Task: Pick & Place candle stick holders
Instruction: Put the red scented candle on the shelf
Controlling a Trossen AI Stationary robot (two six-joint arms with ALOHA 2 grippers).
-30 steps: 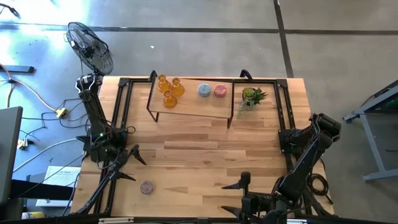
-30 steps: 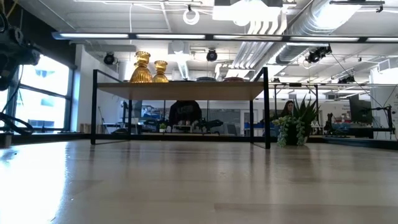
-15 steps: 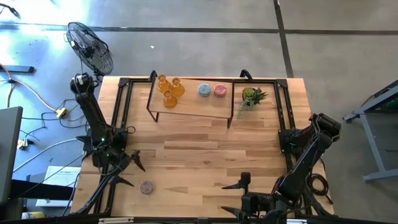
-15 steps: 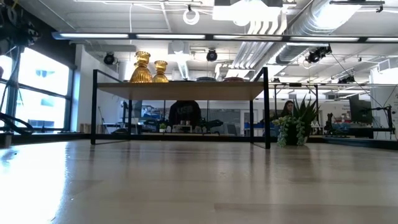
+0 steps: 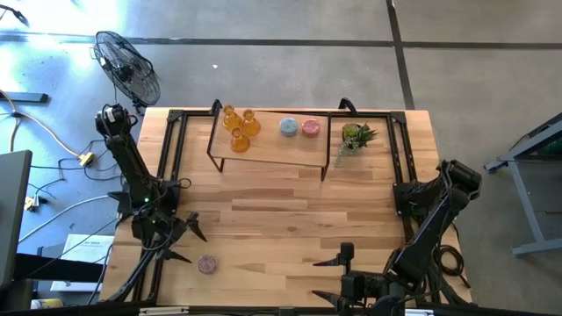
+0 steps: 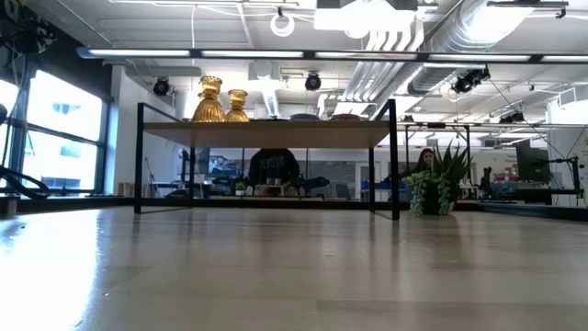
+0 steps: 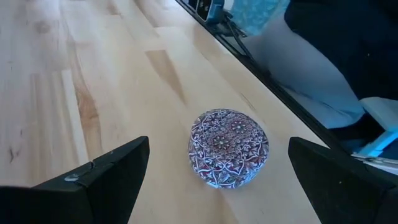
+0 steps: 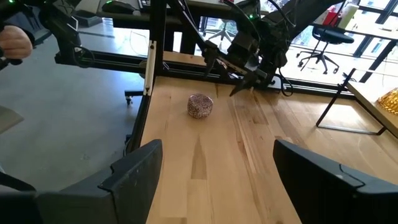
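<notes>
A squat round mauve patterned holder point(image 5: 207, 263) stands on its base on the table near the front left; it also shows in the left wrist view point(image 7: 228, 147) and the right wrist view point(image 8: 200, 106). My left gripper point(image 5: 182, 242) is open, just left of it, fingers pointing toward it. Three amber bottle-like holders point(image 5: 238, 128), a blue-grey one point(image 5: 288, 127) and a pink one point(image 5: 310, 127) stand on a small wooden shelf point(image 5: 272, 149) at the back. My right gripper point(image 5: 334, 281) is open at the front right.
A green potted plant point(image 5: 356, 137) stands right of the shelf. Black frame rails point(image 5: 169, 154) run along the table's left and right sides. A fan point(image 5: 127, 68) stands off the far left corner. Bare wood lies between the shelf and the grippers.
My left gripper has moved toward the table's near edge and closer to the mauve holder, staying open. The holder has not moved.
</notes>
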